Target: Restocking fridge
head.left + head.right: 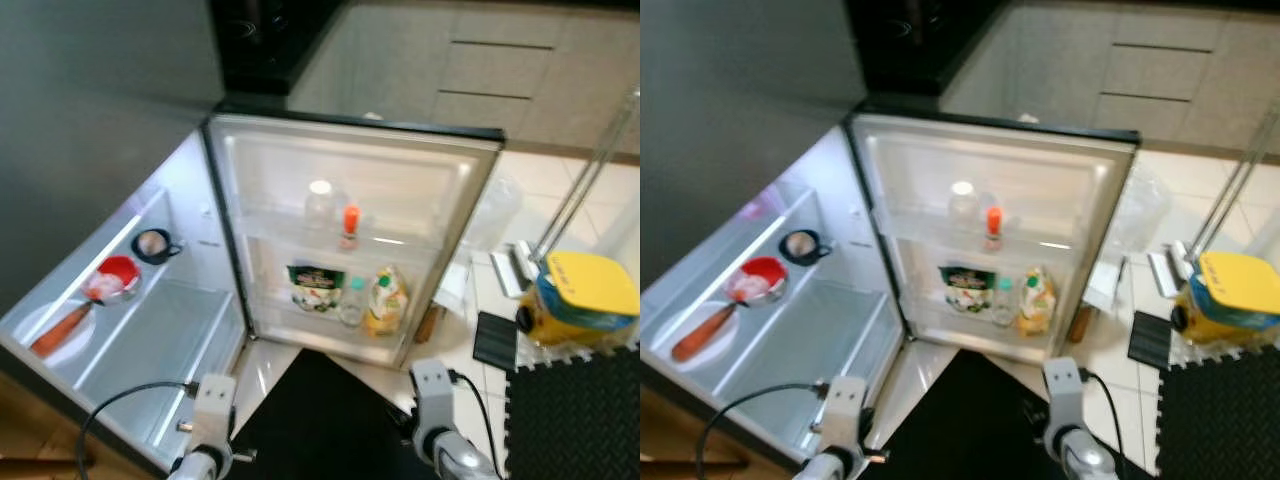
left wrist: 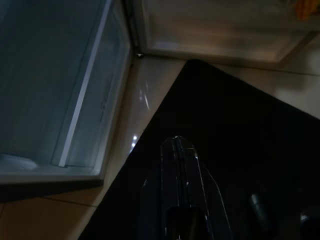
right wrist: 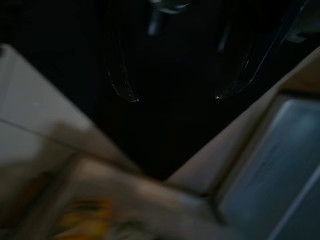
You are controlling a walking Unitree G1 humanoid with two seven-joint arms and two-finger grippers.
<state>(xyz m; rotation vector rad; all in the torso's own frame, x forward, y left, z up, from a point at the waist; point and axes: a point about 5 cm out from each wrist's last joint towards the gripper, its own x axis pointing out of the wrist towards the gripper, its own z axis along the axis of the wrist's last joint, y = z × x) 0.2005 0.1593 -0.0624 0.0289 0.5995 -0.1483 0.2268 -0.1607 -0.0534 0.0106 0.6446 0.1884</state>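
Your right gripper (image 3: 172, 97), dim and blurred, hangs released over the dark mat (image 1: 330, 410); left gripper (image 2: 178, 150) fingers pressed together, fridge door (image 1: 350, 240) at twelve o'clock.

Pale tiled floor (image 1: 545, 180), black foam mat (image 1: 575, 420), grey cabinet drawers (image 1: 500, 70) behind, bright indoor light.

Both silver robot arms (image 1: 430, 420) are cut off at the frame's bottom edge, while labels on the bottles in the white fridge door shelf (image 1: 340, 335) blur beyond reading.
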